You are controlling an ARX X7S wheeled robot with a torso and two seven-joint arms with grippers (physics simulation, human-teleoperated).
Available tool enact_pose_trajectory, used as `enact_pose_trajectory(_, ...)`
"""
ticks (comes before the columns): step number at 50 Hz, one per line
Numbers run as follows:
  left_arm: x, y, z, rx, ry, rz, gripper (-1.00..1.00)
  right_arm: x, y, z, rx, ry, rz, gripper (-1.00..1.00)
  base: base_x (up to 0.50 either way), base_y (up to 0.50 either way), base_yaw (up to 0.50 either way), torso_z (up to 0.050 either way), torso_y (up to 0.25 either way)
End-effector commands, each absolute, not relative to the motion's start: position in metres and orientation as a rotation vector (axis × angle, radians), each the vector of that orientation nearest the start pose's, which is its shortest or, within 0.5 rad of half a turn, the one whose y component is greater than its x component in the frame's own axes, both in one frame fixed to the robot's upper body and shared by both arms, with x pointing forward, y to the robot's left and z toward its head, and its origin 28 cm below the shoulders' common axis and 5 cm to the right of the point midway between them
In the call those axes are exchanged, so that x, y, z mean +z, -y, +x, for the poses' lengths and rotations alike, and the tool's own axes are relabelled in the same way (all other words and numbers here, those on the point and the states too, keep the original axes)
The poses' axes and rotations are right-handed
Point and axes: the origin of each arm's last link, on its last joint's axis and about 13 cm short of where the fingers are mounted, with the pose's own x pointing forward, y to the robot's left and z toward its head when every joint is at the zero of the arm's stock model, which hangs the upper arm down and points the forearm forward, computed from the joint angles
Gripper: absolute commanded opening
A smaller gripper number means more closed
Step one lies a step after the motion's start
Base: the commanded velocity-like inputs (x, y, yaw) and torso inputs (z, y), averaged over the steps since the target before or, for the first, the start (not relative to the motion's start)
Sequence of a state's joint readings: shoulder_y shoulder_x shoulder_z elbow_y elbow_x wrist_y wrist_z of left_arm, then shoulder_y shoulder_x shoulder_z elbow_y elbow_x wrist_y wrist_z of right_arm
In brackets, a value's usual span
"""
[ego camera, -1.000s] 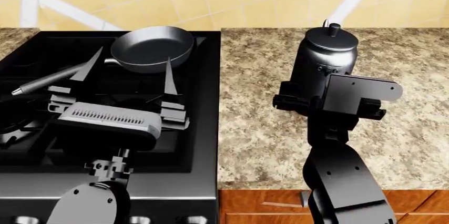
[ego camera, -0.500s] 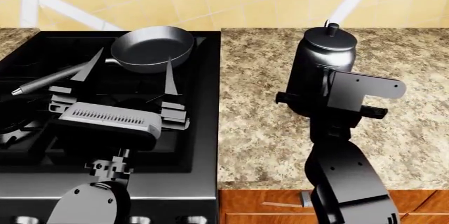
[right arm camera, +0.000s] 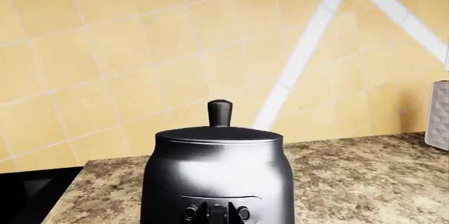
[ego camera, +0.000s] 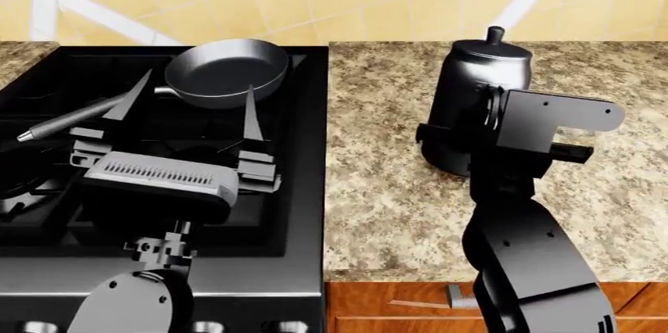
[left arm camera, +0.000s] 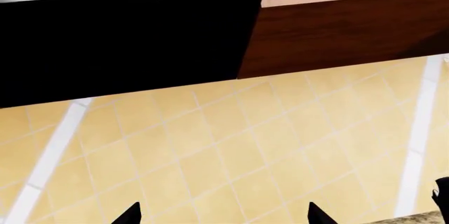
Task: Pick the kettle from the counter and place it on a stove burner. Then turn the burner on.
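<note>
Here we hold the kettle point(ego camera: 478, 91) between the jaws of our right tool point(ego camera: 490, 145), with the kettle at the back part of the granite counter point(ego camera: 396, 192), well to the right of the black stove point(ego camera: 303, 216). In the head view we cannot tell whether its base rests on the stone or hangs just clear of it. The right wrist view shows the kettle's point(right arm camera: 217, 176) steel body filling the foreground, black lid knob point(right arm camera: 218, 112) upright against the yellow tiled wall point(right arm camera: 105, 50); the fingertips themselves are hidden, so we judge the tool to be pinching the body rather than see it. Our left tool point(ego camera: 177, 126) hovers over the stove with its two pointed fingers point(ego camera: 134, 98) spread wide, holding nothing.

We see three risks from here. The polished, rounded wall gives little purchase, so the kettle could slip or twist in the grip during the carry leftward. The frying pan point(ego camera: 224, 71) occupies the rear of the stove, and its long handle point(ego camera: 73, 118) reaches toward our left arm; a careless swing could strike either. The nearer stove burner point(ego camera: 261, 126) lies close beneath the idle left tool, which may crowd the landing, and a base set across the grate bars unevenly could tip.
</note>
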State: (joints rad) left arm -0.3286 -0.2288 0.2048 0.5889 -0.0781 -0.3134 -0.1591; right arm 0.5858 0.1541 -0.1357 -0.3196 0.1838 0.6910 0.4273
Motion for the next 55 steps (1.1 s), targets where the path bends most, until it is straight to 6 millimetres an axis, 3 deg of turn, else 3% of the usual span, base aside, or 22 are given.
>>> enact_pose_trajectory(1,0.181,-0.201,0.237,-0.088,0.579,0.126,1.0,0.195,0.098,0.294,-0.242,0.24,-0.058,-1.0,0.0,0.0,0.0,0.0,0.0)
enact_pose_trajectory(34,0.185,-0.204,0.236,-0.08,0.59,0.116,1.0,0.228,0.091,0.284,-0.2,0.334,-0.079,-1.0,0.0,0.0,0.0,0.0,0.0)
enact_pose_trajectory(55,0.186,-0.204,0.236,-0.078,0.594,0.116,1.0,0.232,0.086,0.28,-0.117,0.409,-0.094,-1.0,0.0,0.0,0.0,0.0,0.0)
